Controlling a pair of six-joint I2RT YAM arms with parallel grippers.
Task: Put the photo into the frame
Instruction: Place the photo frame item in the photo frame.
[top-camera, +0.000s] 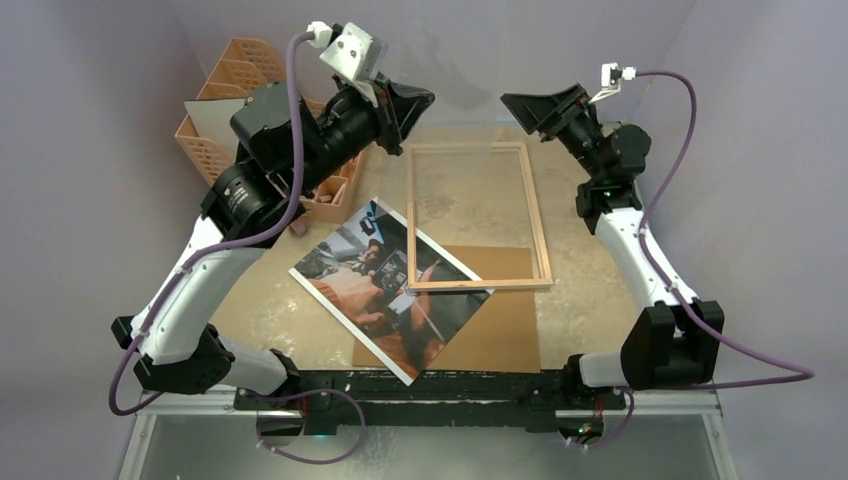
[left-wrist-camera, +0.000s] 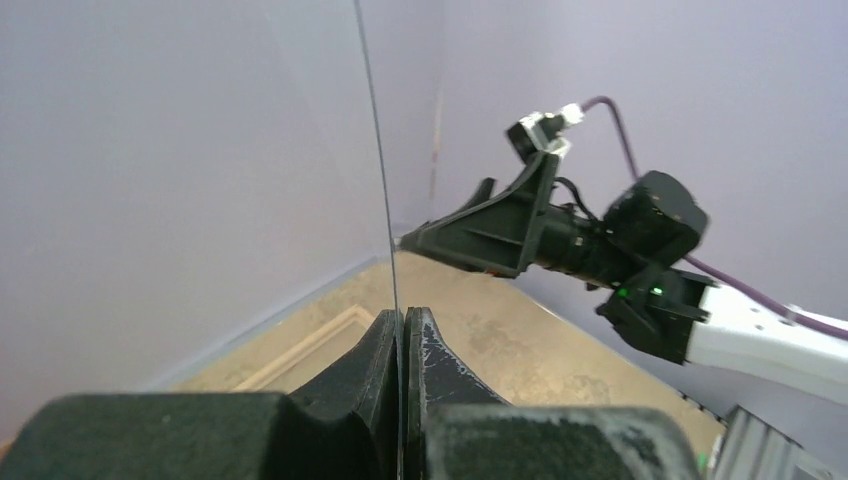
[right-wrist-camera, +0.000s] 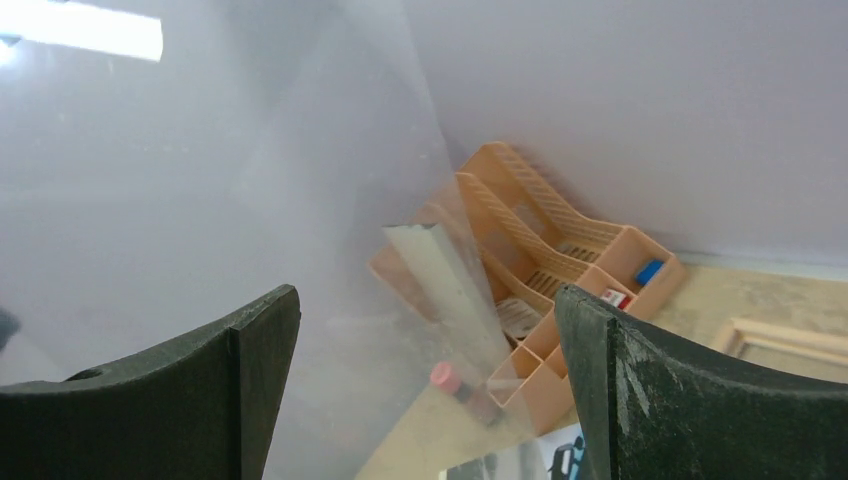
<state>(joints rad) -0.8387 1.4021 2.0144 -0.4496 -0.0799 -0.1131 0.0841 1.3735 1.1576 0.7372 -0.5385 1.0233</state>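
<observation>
The frame (top-camera: 540, 215) lies flat mid-table as a bare light-wood rim. Its near left corner rests on the photo (top-camera: 370, 280), a dark glossy print lying picture side up and askew. My left gripper (top-camera: 425, 100) hangs above the frame's far left corner, shut on the edge of the clear pane (left-wrist-camera: 375, 150), which stands as a thin upright line from the pinched fingers (left-wrist-camera: 385, 345). Facing it from the right, my right gripper (top-camera: 512, 103) is open and apart from the pane. In the right wrist view the hazy pane (right-wrist-camera: 250, 180) fills the space ahead of the wide-spread fingers (right-wrist-camera: 250, 350).
A brown fibreboard sheet (top-camera: 505, 330) lies under the frame's near end and the photo. The peach lattice organiser (top-camera: 235, 75) stands at the back left, with a pink-capped item (right-wrist-camera: 455, 380) on the table beside it. Grey walls close in the back and sides.
</observation>
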